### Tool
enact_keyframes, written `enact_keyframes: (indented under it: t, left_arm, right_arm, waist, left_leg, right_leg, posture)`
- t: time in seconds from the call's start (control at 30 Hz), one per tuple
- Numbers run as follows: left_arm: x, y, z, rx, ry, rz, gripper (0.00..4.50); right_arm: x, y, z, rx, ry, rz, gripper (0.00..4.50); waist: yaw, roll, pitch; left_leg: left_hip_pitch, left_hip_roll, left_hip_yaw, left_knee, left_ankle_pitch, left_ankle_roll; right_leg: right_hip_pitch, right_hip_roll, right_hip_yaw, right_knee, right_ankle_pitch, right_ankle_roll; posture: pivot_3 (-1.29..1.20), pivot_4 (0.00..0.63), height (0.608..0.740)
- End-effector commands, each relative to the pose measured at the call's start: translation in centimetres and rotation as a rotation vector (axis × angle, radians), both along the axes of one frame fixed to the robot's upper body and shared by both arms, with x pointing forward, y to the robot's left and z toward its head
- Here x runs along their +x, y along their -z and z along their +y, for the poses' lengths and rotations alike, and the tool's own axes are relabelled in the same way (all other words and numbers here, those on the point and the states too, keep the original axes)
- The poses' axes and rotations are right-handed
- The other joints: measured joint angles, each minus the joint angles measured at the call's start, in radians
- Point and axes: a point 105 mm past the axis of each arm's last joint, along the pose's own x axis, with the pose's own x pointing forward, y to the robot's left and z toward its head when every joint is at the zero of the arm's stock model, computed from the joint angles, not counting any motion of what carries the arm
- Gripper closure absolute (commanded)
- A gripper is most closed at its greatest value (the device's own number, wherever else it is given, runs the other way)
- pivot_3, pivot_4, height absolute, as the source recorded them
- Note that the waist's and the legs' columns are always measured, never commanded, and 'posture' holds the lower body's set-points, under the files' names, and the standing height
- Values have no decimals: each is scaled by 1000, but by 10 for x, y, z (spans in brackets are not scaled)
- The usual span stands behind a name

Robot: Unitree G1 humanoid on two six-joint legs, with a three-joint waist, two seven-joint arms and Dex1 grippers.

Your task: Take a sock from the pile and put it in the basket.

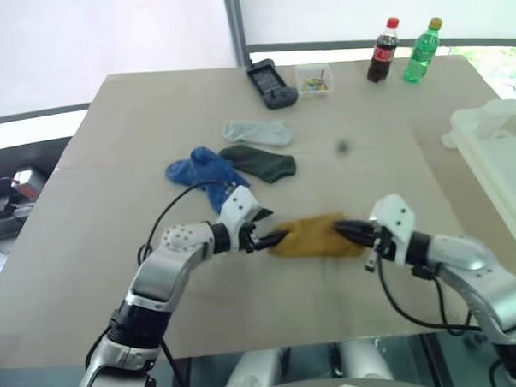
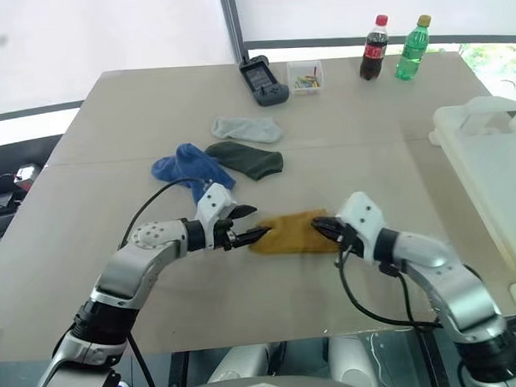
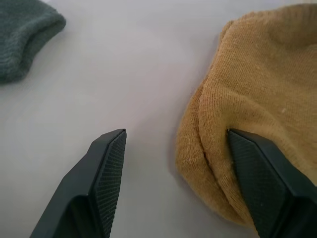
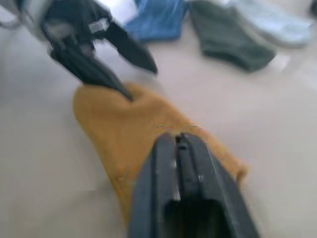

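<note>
A mustard yellow sock [image 1: 315, 236] lies flat on the table between my two grippers, apart from the pile. The pile's blue sock [image 1: 201, 172], dark green sock [image 1: 261, 162] and pale grey sock [image 1: 257, 132] lie farther back. My left gripper [image 1: 275, 227] is open at the mustard sock's left end, and one finger [image 3: 257, 178] presses on the fabric. My right gripper [image 1: 338, 228] is shut, its tips lying on the sock's right end [image 4: 133, 129]. I cannot tell whether any fabric is pinched. The whitish basket [image 1: 505, 161] stands at the table's right edge.
At the back of the table are a dark handheld device [image 1: 270, 83], a small clear box of coloured bits [image 1: 314, 80], a cola bottle [image 1: 384, 51] and a green bottle [image 1: 422, 51]. A cable loops from my left arm over the table.
</note>
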Motion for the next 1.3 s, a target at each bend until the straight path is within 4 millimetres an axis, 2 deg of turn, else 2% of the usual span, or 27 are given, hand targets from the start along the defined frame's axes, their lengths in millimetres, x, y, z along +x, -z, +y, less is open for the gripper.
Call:
enact_keyframes:
  t: [0.03,0.17,0.23,0.37,0.5,0.73,0.87,1.1,1.3]
  left_arm:
    - [-5,-23,8,-56,2,-15,1063]
    - [-14,-21,22,-135,-38,127,1063]
    - [-23,-15,23,-199,-56,270,1063]
    - [-38,-1,16,-251,-47,445,1063]
    - [-38,6,3,-287,-47,536,1063]
    - [-36,-4,-14,-362,6,593,1063]
    - [-40,-19,-22,-449,82,620,1063]
    - [-38,-34,-37,-499,164,599,1063]
    - [-33,-34,-57,-494,226,601,1063]
  right_arm:
    - [11,15,-1,-63,15,-22,4434]
    - [11,26,-2,-99,-3,-12,4434]
    - [9,27,-1,-100,-15,-10,4434]
    - [6,28,1,-97,-27,-4,4434]
    - [4,27,4,-91,-34,1,4434]
    - [0,26,7,-82,-37,11,4434]
    - [-2,27,7,-75,-28,22,4434]
    - [-4,21,5,-66,-10,19,4434]
    - [-5,15,4,-58,8,10,4434]
  waist:
    - [0,0,0]
    - [-10,0,0]
    - [-11,0,0]
    - [-10,0,0]
    - [-9,0,-1]
    - [-10,0,-1]
    - [-10,0,-1]
    - [-10,0,-1]
    - [-9,0,-1]
  left_leg:
    - [0,0,0,0,0,0]
    - [0,0,0,0,0,0]
    - [1,0,0,0,0,0]
    - [1,0,0,0,0,0]
    - [2,0,0,0,0,0]
    - [2,0,0,0,0,0]
    - [1,0,0,0,0,0]
    - [1,0,0,0,0,-1]
    - [1,0,0,0,0,-1]
  right_leg:
    - [0,0,0,0,0,0]
    - [-1,0,0,0,0,0]
    - [0,0,0,0,0,0]
    - [0,1,0,1,0,0]
    - [1,1,0,1,0,0]
    - [1,1,0,1,0,0]
    - [0,1,0,1,0,0]
    - [0,1,0,1,0,0]
    - [0,1,0,1,0,0]
  posture:
    - [0,150,740]
    - [0,150,740]
    - [0,150,740]
    - [0,150,740]
    - [0,150,740]
    - [0,150,740]
    - [0,150,740]
    - [0,150,740]
    - [0,150,740]
